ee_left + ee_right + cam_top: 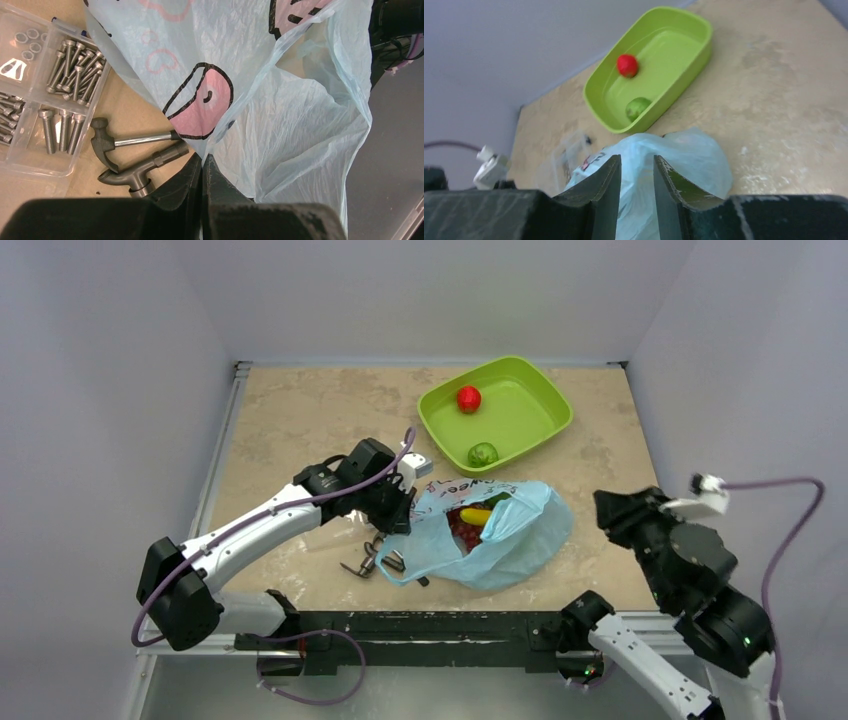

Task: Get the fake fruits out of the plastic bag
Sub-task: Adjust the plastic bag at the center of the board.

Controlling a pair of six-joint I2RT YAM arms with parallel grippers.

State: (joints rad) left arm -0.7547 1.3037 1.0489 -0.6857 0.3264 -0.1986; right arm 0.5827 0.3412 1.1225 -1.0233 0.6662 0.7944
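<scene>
The light-blue plastic bag point(515, 540) lies at the table's near middle with its mouth open to the left. Inside I see a yellow banana point(476, 516), red grapes point(463, 534) and a green piece point(497, 502). My left gripper point(400, 518) is at the bag's left rim. In the left wrist view it point(202, 159) is shut on the thin film of the bag point(290, 125) beside a pink print. My right gripper point(612, 510) hovers right of the bag, open and empty. In its own view it point(636, 162) has the bag point(694, 155) beyond the fingers.
A lime-green tray point(540, 390) at the back right holds a red fruit point(468, 398) and a green fruit point(483, 454); these also show in the right wrist view point(627, 65). A small hammer point(107, 145), a grey claw hammer point(140, 170) and a clear box of screws point(40, 100) lie left of the bag.
</scene>
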